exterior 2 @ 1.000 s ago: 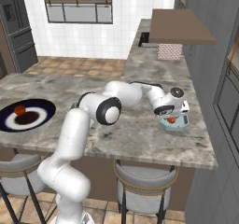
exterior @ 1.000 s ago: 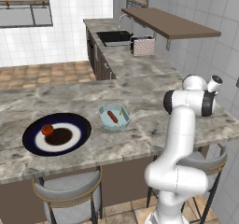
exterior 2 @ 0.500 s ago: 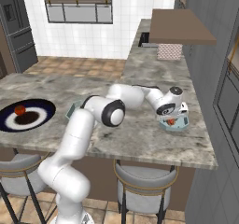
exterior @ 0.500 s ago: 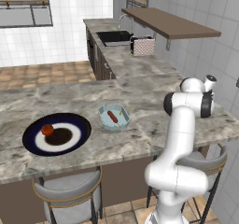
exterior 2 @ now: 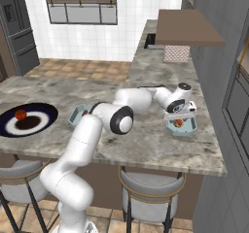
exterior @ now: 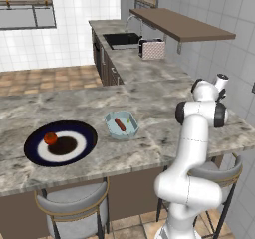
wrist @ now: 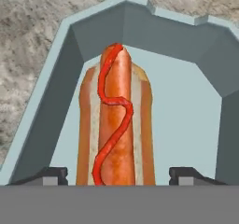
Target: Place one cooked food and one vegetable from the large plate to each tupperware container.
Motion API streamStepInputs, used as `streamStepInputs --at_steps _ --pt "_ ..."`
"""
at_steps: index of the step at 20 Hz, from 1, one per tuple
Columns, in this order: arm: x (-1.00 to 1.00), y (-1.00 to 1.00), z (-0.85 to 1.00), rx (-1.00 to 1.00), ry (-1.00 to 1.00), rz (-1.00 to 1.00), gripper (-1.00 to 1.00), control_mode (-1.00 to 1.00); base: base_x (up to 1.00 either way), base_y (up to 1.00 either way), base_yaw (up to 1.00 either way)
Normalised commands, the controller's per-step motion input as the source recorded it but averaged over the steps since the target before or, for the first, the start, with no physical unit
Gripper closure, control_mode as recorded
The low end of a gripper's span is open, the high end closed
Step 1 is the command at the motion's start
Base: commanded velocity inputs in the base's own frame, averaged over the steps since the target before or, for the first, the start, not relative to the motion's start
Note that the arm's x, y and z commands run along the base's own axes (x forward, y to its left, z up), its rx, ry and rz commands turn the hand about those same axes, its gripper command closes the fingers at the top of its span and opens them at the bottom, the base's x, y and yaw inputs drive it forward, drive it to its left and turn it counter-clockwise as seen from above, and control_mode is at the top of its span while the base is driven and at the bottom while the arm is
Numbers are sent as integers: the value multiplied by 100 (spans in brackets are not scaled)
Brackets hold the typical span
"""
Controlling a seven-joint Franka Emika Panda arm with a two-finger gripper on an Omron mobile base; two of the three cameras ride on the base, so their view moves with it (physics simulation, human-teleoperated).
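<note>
In the hand view a reddish sausage in a tan bun (wrist: 116,125) lies in a pale blue-green tupperware container (wrist: 196,50). My gripper (wrist: 119,174) is open just above it, one dark fingertip on each side, both clear of the bun. From the right base view this container (exterior 2: 190,128) sits at the counter's right end under my gripper (exterior 2: 180,116). The other container (exterior: 110,128) holds a bare sausage (exterior: 120,124). A red tomato (exterior: 50,138) rests on the large plate (exterior: 30,151) at the left.
A brown shelf (exterior: 179,24) hangs over the back counter, with a checked box (exterior: 152,49) and a sink (exterior: 122,39) below it. Two stools (exterior: 74,203) stand under the counter's front edge. My arm stretches across the counter above the near container (exterior 2: 74,115).
The jaws have spread wider and let go of the sausage in the bun, which now lies in the right-hand container. The hand has moved up a little.
</note>
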Motion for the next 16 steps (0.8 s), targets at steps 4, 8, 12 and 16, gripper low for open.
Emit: streamStepInputs --at_steps 4,8,12,16 --pt "-19 10 29 0 -6 0 -100 -100 0 0 0" --pt "-39 17 36 0 -11 0 -100 -100 0 0 0" --pt "-95 85 27 0 -18 0 -100 -100 0 0 0" --pt "-83 100 32 0 -22 0 -100 -100 0 0 0"
